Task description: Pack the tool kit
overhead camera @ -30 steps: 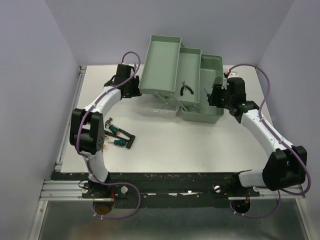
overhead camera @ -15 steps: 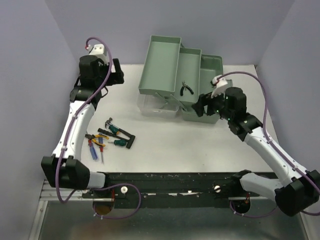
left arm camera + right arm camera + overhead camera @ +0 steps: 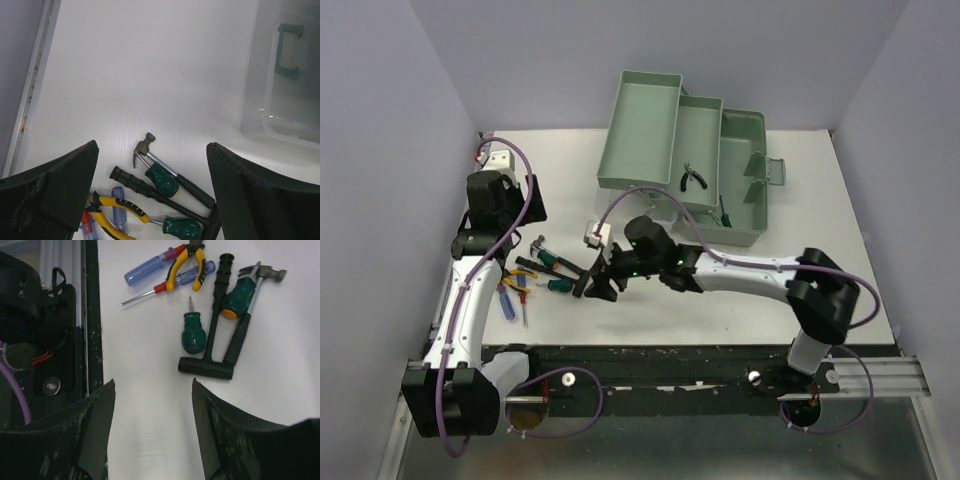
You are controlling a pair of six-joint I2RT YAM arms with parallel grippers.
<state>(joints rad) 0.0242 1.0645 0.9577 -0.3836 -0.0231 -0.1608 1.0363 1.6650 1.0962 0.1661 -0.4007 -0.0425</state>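
From above, a white worktop [image 3: 720, 315] sits between pale lilac walls, with a metal rail along its near edge. The sage-green toolbox [image 3: 640, 130] stands open at the back, its trays stepped out to the left and a small pair of pliers [image 3: 693, 178] in the middle tray. Half a second earlier the right arm [image 3: 740, 268] was at the toolbox. It now lies low across the worktop, its wrist at the loose tools on the left, and the left arm [image 3: 470, 280] has drawn in along the left edge. In the left wrist view, the left gripper [image 3: 151, 145] hangs with jaws spread wide and empty above a black-gripped hammer [image 3: 157, 170] and yellow-handled pliers [image 3: 120, 209], with the translucent lid [image 3: 295, 105] to their right. In the right wrist view, the right gripper [image 3: 152, 382] also has its jaws apart with nothing between them. A stubby green screwdriver [image 3: 192, 335], a black mallet [image 3: 206, 367] and blue screwdrivers [image 3: 150, 269] lie just beyond it.
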